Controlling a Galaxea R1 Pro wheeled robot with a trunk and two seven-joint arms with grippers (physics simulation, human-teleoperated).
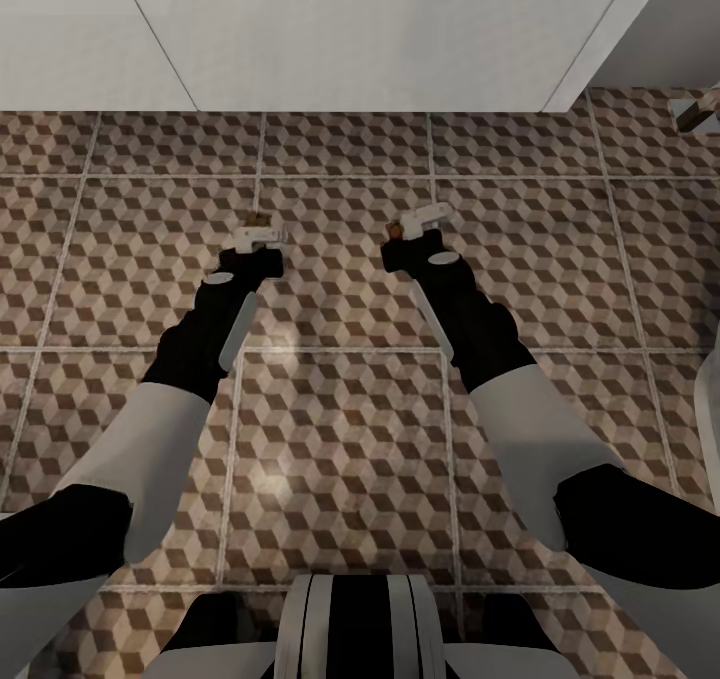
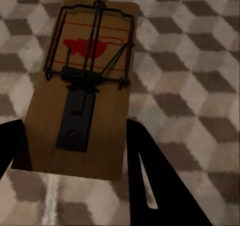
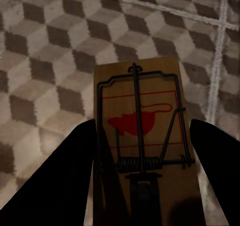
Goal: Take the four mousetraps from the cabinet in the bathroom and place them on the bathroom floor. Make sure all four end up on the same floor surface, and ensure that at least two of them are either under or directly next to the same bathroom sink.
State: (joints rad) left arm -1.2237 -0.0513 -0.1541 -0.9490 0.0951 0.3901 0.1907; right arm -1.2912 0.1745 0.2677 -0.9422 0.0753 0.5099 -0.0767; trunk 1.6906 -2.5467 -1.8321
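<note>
Holding 2 mousetraps above the bathroom floor [image 1: 340,429], near a white wall: left gripper [image 1: 260,231] clamped on the left mousetrap [image 2: 82,86], right gripper [image 1: 418,221] clamped on the right mousetrap [image 3: 142,146]. Light, stiff boards, probably; best pinched by the long bare edges, clear of the sprung wire. Cannot make out the pad contact or the near board ends, hidden by dark fingers [image 2: 150,186].

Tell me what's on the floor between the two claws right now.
Nothing but bare patterned tile, as the head view shows. The left claw and right claw each hold a mousetrap above it.
</note>
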